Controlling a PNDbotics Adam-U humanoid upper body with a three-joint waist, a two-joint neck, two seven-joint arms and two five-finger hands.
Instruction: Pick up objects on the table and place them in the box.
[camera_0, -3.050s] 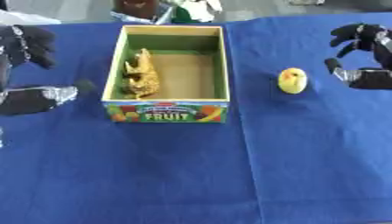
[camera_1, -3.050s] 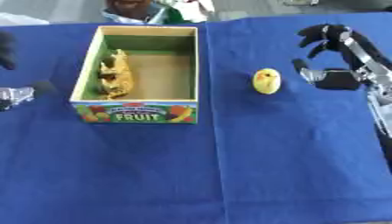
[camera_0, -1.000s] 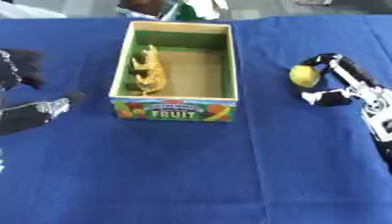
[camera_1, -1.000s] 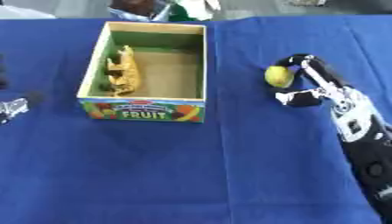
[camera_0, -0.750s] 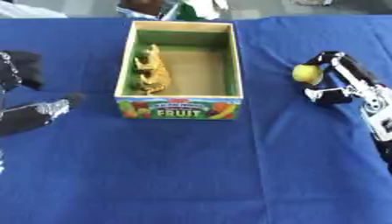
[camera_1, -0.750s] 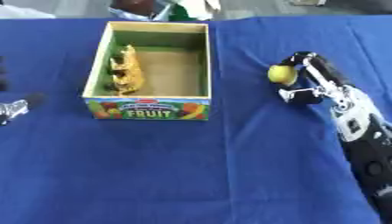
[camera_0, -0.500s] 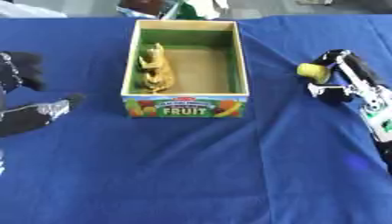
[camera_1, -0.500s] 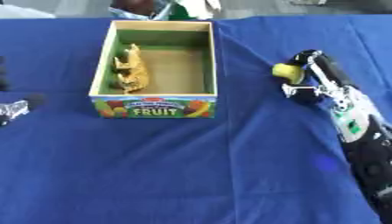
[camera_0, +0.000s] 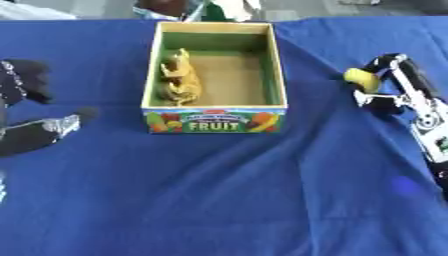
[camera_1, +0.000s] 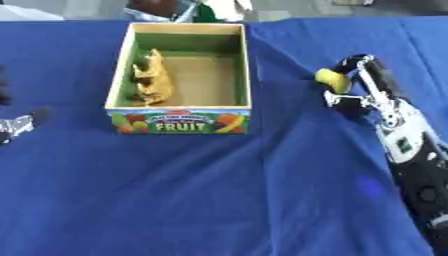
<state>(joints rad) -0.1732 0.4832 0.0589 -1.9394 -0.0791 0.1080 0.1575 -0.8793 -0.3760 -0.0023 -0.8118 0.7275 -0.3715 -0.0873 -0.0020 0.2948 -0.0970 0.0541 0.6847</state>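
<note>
The right hand (camera_1: 354, 82) curls around a yellow fruit (camera_1: 332, 80), right of the box (camera_0: 215, 120). The left hand (camera_0: 26, 107) rests open, left of the box.

Bare cloth (camera_0: 324, 65) between right hand (camera_1: 354, 85) and box (camera_0: 278, 75); box's right half free

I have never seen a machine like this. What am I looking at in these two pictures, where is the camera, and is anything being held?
Both pictures come from a stereo camera in a humanoid robot's head, looking down at a table with a blue cloth. The two black arms are the robot's own. Its right hand has its fingers curled round a small yellow object. Its left hand shows at the left edge, holding nothing; I cannot tell how its fingers stand. In the middle stands an open box marked FRUIT, with a tan toy animal lying inside along its left wall.
</note>
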